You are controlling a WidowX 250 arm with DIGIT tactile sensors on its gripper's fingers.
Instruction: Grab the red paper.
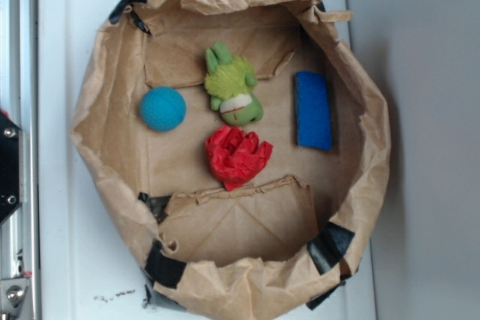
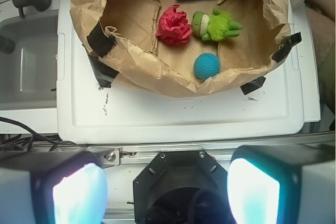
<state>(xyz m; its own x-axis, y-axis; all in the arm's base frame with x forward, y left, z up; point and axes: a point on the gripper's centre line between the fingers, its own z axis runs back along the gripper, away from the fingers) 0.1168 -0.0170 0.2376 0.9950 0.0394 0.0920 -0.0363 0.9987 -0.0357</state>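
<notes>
The red paper (image 1: 238,155) is a crumpled bright red wad lying near the middle of the brown paper bag tray (image 1: 97,148). The wrist view shows the red paper (image 2: 174,24) far ahead, inside the same bag (image 2: 136,66). My gripper (image 2: 167,192) is open, its two pale pads (image 2: 79,195) wide apart with nothing between them. It hovers high above the robot's black base, well back from the bag and the paper. No gripper shows in the exterior view.
In the bag lie a blue ball (image 1: 163,108), a green plush toy (image 1: 233,94) with a red-and-white band, and a blue sponge (image 1: 313,110). The bag's raised crumpled walls ring them. It rests on a white board (image 1: 60,245). A grey tub (image 2: 26,72) stands beside the board.
</notes>
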